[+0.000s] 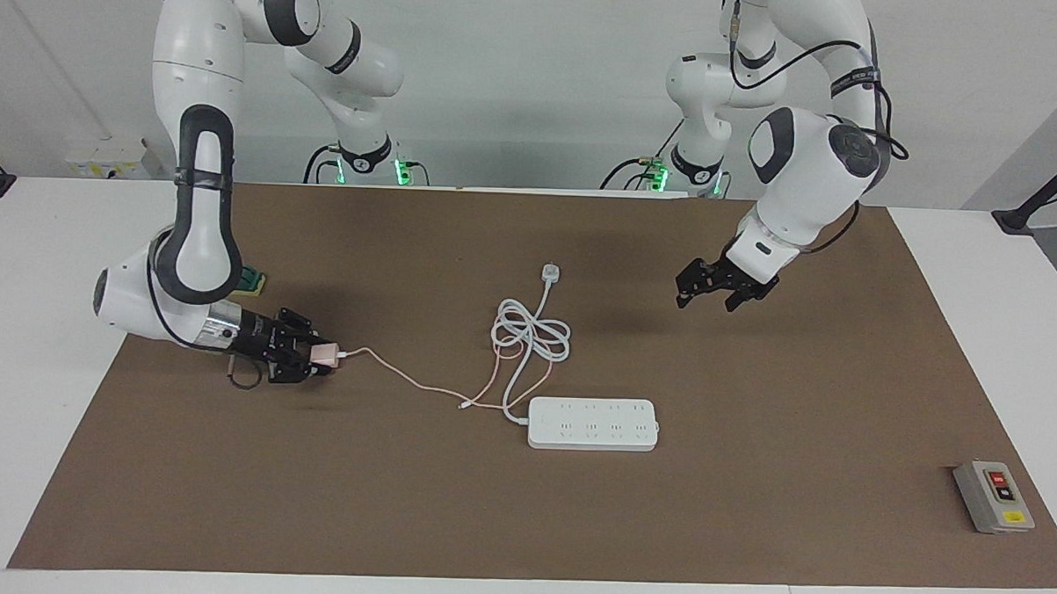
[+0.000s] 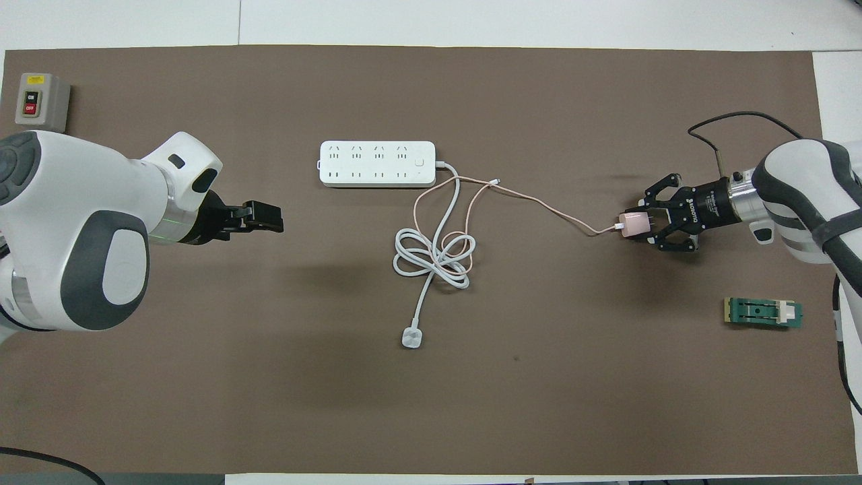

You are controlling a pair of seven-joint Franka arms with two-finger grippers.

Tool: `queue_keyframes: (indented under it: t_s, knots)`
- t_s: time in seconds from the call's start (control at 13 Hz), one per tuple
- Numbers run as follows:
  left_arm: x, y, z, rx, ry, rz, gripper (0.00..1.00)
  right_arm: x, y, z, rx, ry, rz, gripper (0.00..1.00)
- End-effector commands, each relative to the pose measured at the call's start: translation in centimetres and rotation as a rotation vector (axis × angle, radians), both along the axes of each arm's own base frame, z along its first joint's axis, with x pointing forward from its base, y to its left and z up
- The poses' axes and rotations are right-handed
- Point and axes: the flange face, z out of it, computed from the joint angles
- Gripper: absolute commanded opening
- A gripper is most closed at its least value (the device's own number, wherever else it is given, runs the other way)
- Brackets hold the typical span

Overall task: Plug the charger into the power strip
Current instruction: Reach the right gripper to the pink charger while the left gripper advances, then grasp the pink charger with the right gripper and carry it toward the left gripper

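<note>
— So, where is the charger?

— I see it on the brown mat, toward the right arm's end. The right gripper is closed on it. Its cable end points toward the power strip.

— And the strip?

— It lies flat in the middle with its long axis across the table, sockets up. Around it the mat is bare, except where the cords lie.

— The other arm?

— The left gripper hangs over bare mat, fingers apart. I read "ON" and "OFF" on the grey box.
</note>
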Motion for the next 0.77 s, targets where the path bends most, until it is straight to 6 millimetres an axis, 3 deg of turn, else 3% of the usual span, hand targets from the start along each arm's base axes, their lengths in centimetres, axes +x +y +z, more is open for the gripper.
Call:
queue_keyframes:
  t_s: [0.0,0.23,0.54,0.69]
  knots:
    - [0.6,1.5,0.5,-0.107,0.057,0.072,1.00,-0.1,0.2,-0.2,0.002,-0.008,-0.031,0.00]
    - [2.6,3.4,-1.7,-0.341,0.081,0.028,1.00,1.7,1.1,2.4,0.011,-0.001,-0.047,0.00]
    - [4.1,3.6,-5.2,-0.638,0.101,0.147,1.00,5.2,7.8,8.1,0.005,0.061,-0.077,0.00]
    - [4.8,3.3,-7.1,-0.727,0.046,0.118,1.00,6.3,12.0,10.1,0.014,0.079,-0.090,0.00]
